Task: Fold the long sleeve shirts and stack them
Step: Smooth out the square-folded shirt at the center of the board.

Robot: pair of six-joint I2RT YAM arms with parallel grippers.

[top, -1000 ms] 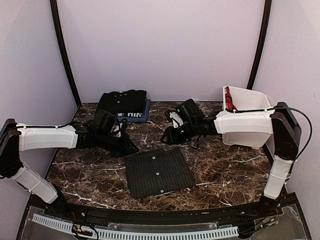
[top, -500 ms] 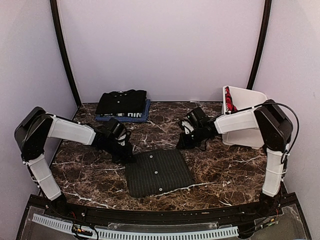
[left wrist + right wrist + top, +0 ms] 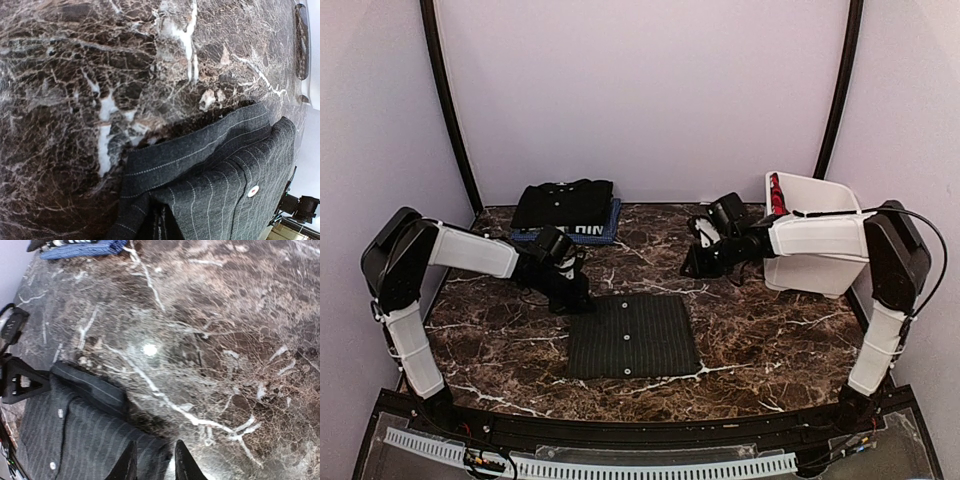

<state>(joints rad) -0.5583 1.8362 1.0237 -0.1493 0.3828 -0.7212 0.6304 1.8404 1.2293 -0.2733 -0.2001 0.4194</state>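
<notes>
The pinstripe shirt lies folded in a flat rectangle at the table's middle, with white buttons showing. My left gripper is at its far left corner. In the left wrist view the cloth bunches toward the bottom edge and hides the fingers, so the jaws look closed on it. My right gripper hangs above the bare table, beyond the shirt's far right corner, its fingers slightly apart and empty. The plain black shirt lies folded on the blue shirt at the back left.
A white plastic basket stands at the right with a red item inside, close behind my right arm. Black posts rise at both back corners. The dark marble table surrounds the shirt.
The pinstripe shirt has turned from tilted to square with the table edge. My left gripper moved in to its far left corner. My right gripper drew back and rightward, away from the shirt.
</notes>
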